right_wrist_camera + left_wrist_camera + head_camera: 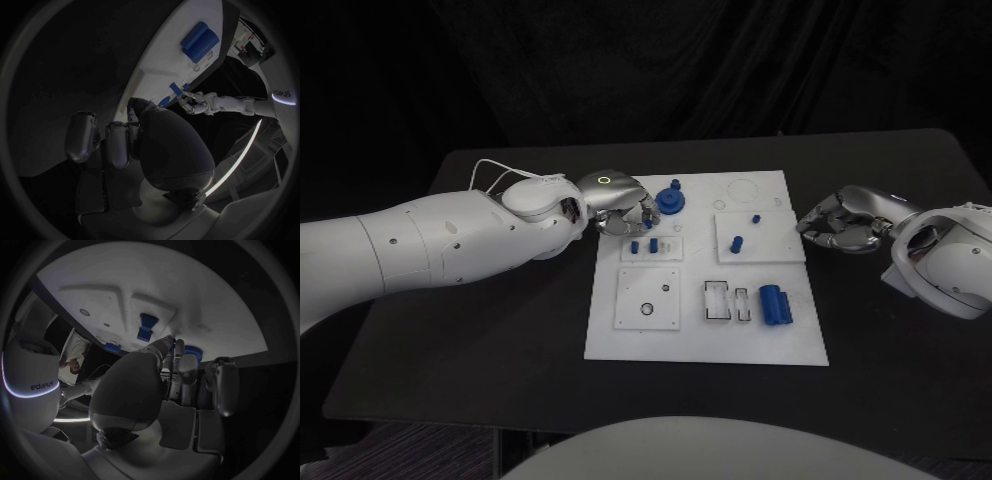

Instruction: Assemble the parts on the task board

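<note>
The white task board [704,330] lies mid-table. My left hand [620,203] is over its far left corner, fingertips right beside a blue round part [672,201] that stands on the board. In the left wrist view the fingers [178,365] reach out to that round part [194,352]; whether they grip it is hidden. Two small blue pegs [643,245] stand just in front of the hand. My right hand [844,224] rests at the board's right edge, fingers curled in with nothing in them. The right wrist view shows it over black table [144,145], with the left hand [203,101] far off.
Two more blue pegs [737,241] stand on the right-hand plate. A large blue cylinder [775,305] lies near the board's front right, beside a slotted block [717,301]. A plate with a round hole [648,298] sits front left. Black table surrounds the board.
</note>
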